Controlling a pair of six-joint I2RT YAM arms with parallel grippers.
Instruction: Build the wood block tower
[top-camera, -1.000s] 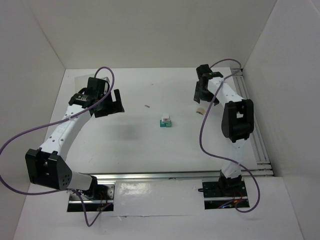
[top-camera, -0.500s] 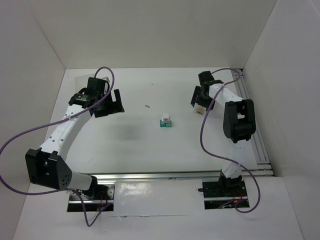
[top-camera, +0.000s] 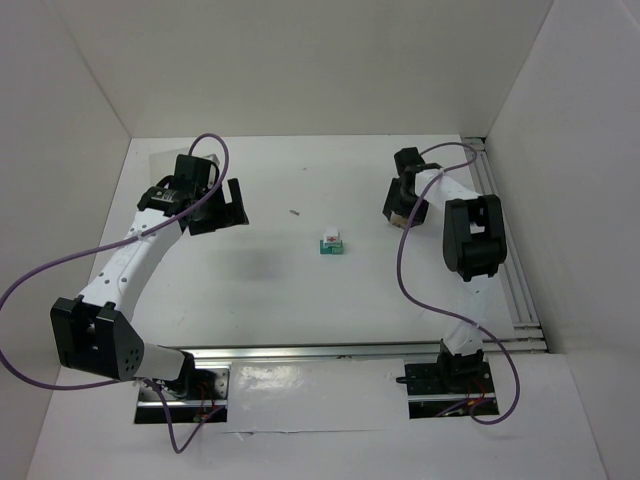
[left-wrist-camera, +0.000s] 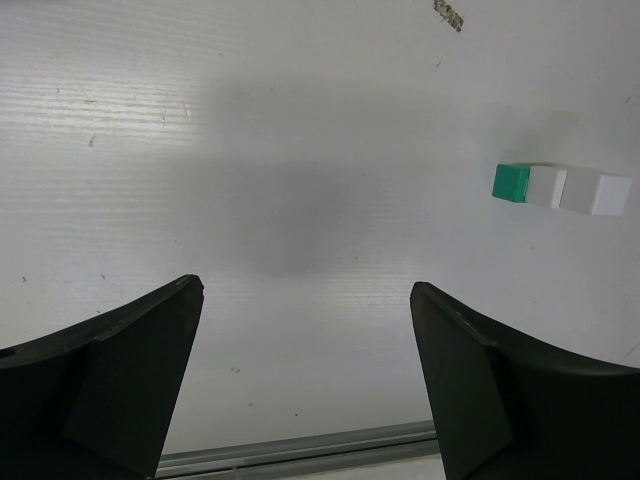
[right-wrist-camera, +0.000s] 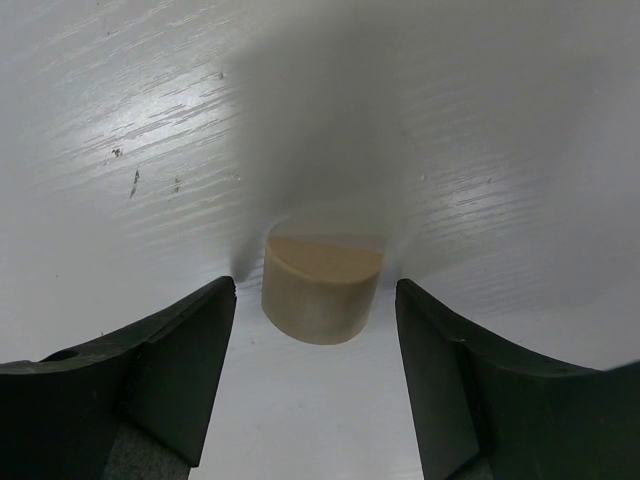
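Note:
The teal-green cube stands mid-table with the white cube with the red cross on top of it. Both show in the left wrist view, the teal cube and the white cube, far from my left gripper. My left gripper is open and empty, left of the stack. My right gripper is open and low over the table, right of the stack. In the right wrist view the tan cylinder stands between its spread fingers, with a gap on each side. In the top view the gripper mostly hides the cylinder.
A translucent white tray lies at the far left behind the left gripper. A small dark speck lies on the table left of the stack. A metal rail runs along the right side. White walls close the table in.
My right gripper has moved down and a little nearer, from beside the tan cylinder to straddling it. The left arm and the two-cube stack have not moved.

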